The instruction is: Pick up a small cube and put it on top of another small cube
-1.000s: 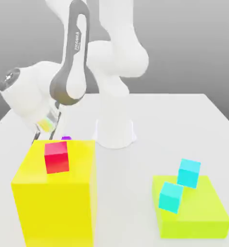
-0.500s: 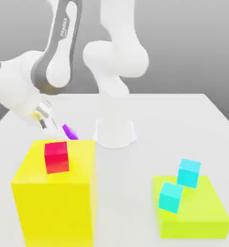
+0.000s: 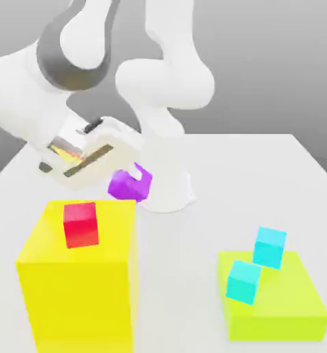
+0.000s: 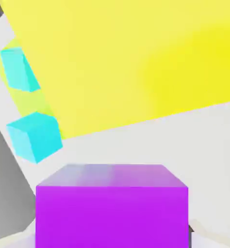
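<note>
The small purple cube [image 3: 130, 183] hangs in the air behind the big yellow block [image 3: 80, 276], at the tip of my gripper [image 3: 125, 178], which is shut on it. In the hand view the purple cube [image 4: 112, 208] sits close up between the jaws. Two cyan cubes that look alike [image 3: 270, 247] [image 3: 244, 281] rest on a low lime-green block [image 3: 273, 307] at the exterior view's right. The hand view also takes in both cyan cubes [image 4: 19, 69] [image 4: 34, 135], beyond the edge of the yellow block [image 4: 136, 58].
A red cube [image 3: 80, 224] sits on top of the yellow block. The arm's white base [image 3: 165, 189] stands at the middle back of the white table [image 3: 194, 248]. Open table lies between the yellow block and the lime-green block.
The hand has risen and swung toward the exterior view's right. The purple cube came up with it from behind the yellow block and now shows in full.
</note>
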Tool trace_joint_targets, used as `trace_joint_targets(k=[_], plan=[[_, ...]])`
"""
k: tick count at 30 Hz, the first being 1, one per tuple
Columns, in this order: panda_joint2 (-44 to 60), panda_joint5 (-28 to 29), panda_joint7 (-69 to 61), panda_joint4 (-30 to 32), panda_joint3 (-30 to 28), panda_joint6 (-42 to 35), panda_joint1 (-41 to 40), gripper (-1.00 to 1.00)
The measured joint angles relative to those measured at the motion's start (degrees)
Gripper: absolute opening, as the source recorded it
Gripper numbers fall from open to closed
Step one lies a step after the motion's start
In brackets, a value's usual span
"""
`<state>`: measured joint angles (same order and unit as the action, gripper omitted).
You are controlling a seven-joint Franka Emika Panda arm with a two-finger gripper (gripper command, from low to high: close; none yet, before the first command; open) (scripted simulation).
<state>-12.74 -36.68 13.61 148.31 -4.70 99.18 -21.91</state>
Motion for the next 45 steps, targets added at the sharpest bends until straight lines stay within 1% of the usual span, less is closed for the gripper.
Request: trace_joint_targets(k=[2,5,16,25,27,31,45], plan=[[-1.81,-5.70,1.38,-0.89,2.10,0.30,2.59,-1.00],[-3.99,-8.48,6.66,-1.44,5.06,2.40,4.18,-1.00],[-10.09,-10.52,29.76,-2.40,15.72,12.54,7.41,-1.00],[-13.52,-11.54,48.58,-3.16,25.82,20.91,9.09,-1.00],[-13.39,-10.08,52.90,-3.14,28.05,22.74,8.53,-1.00],[-12.10,-5.47,61.67,-2.92,32.72,26.08,5.99,-1.00],[-4.20,12.88,93.62,-2.11,48.62,35.53,-4.55,-1.00]])
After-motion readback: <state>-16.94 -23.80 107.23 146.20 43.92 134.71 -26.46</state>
